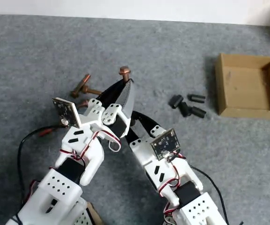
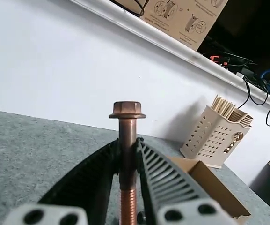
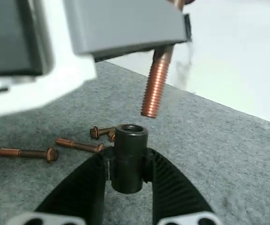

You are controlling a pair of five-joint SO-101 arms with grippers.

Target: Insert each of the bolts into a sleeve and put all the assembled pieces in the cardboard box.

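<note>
Nearest the bases, the white left arm [image 1: 74, 159] and the white right arm [image 1: 172, 173] lean inward over the grey felt-covered counter [image 1: 32, 61], and their ends cross near the middle of the high view.

The right jaws are clenched on a black cylindrical sleeve [image 3: 127, 157]. It stands upright between them with its open bore facing up.

Just above it, the left jaws grip a copper-coloured flanged bolt [image 2: 127, 140] by the shank, with the hexagonal head up and the threaded end hanging below. The threaded tip [image 3: 149, 110] hovers just over the sleeve's mouth, a little toward one o'clock from it in the right wrist view. It is slightly tilted and not yet inside. In the high view the bolt head [image 1: 124, 71] shows at the tip of the left jaws.

Several loose copper bolts [image 1: 82, 86] lie flat on the counter at about eight o'clock from that head. They also show beyond the held sleeve [image 3: 29, 153].

At four o'clock from the head, well apart, is a cluster of loose black sleeves [image 1: 187, 105] lying on their sides.

Just beside them at three o'clock sits the open brown cardboard box [image 1: 247, 86]. No pieces show inside it.

Farthest off, beyond the box in the left wrist view, a beige perforated holder [image 2: 216, 136] stands against the white wall.
</note>
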